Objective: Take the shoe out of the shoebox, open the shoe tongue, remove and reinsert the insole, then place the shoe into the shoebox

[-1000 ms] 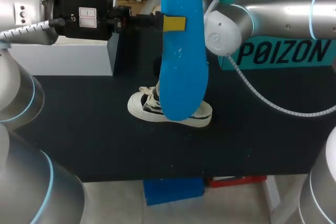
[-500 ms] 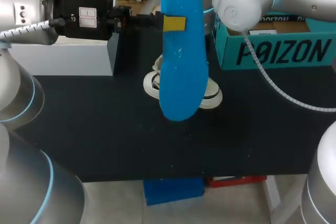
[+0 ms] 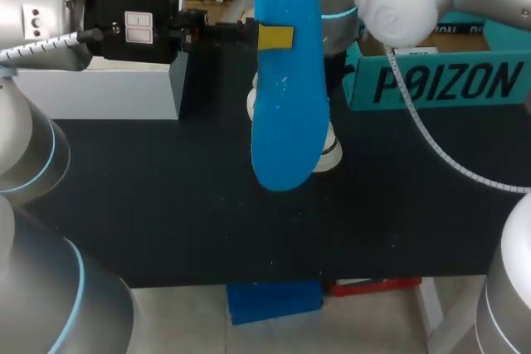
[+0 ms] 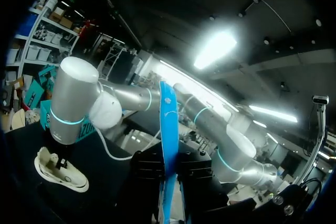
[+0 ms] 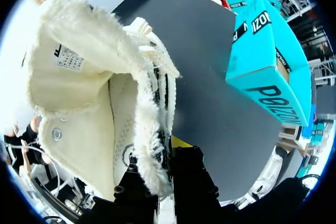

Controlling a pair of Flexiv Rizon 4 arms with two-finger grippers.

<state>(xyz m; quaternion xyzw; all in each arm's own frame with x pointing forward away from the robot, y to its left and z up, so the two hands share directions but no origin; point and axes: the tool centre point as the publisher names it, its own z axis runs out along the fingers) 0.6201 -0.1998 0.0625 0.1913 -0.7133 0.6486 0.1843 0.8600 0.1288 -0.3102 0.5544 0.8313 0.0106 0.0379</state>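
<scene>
Left hand (image 4: 169, 174) pinches insole (image 3: 286, 113) aloft; right hand (image 5: 169, 149) apparently pinches shoe (image 5: 100, 124) near shoebox (image 3: 440, 82) edge.

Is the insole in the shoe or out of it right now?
Out. The left claw holds the blue insole upright, apart from the shoe, which the right claw grips by its side wall.

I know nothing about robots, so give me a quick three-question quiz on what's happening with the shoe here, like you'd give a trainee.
1. True or false: the blue insole is lying inside the shoe.
2. What is the right gripper shut on? A the insole; B the shoe; C nothing.
3. Fill in: the ___ gripper holds the insole.
Key: 1 false; 2 B; 3 left, meaning the left gripper.
</scene>
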